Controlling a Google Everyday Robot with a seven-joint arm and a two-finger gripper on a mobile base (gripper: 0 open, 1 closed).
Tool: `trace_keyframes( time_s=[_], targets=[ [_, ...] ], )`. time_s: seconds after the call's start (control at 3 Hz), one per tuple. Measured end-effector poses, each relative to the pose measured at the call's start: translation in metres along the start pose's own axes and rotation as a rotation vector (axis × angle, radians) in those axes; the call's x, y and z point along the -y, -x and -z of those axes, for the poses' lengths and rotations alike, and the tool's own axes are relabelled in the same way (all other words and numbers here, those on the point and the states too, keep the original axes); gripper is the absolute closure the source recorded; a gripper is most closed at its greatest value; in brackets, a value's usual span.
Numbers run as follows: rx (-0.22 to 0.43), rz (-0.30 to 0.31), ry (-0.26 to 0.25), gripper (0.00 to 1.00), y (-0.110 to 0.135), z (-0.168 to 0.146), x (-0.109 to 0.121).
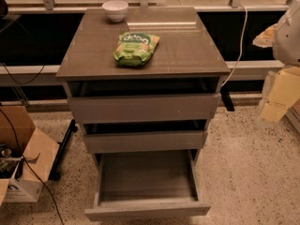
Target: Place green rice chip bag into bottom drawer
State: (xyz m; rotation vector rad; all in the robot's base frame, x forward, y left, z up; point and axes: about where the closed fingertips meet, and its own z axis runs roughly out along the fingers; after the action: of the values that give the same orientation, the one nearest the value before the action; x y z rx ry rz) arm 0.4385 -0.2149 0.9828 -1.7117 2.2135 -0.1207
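Observation:
The green rice chip bag lies flat on the grey cabinet top, near its middle. The bottom drawer is pulled far out and its wide shallow grey box holds nothing. My gripper hangs at the right edge of the view, beside the cabinet at a height well above its top. It is well apart from the bag and the drawer and carries nothing that I can see.
A white bowl stands at the cabinet top's back left. The top drawer and middle drawer stand slightly ajar. An open cardboard box and cables lie on the floor at left. A railing runs behind.

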Motion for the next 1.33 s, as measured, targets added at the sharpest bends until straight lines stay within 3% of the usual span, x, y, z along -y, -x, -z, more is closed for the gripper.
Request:
trace_keyframes(
  time_s=[0.67,1.0,1.33],
  targets=[
    [0.089,-0.016,-0.047,0.0,0.031,-0.02,0.018],
    [0.163,-0.071,-0.022,0.0,0.045,-0.049,0.051],
    [0.167,-0.076,-0.008,0.0,0.046,-0.059,0.055]
  ],
)
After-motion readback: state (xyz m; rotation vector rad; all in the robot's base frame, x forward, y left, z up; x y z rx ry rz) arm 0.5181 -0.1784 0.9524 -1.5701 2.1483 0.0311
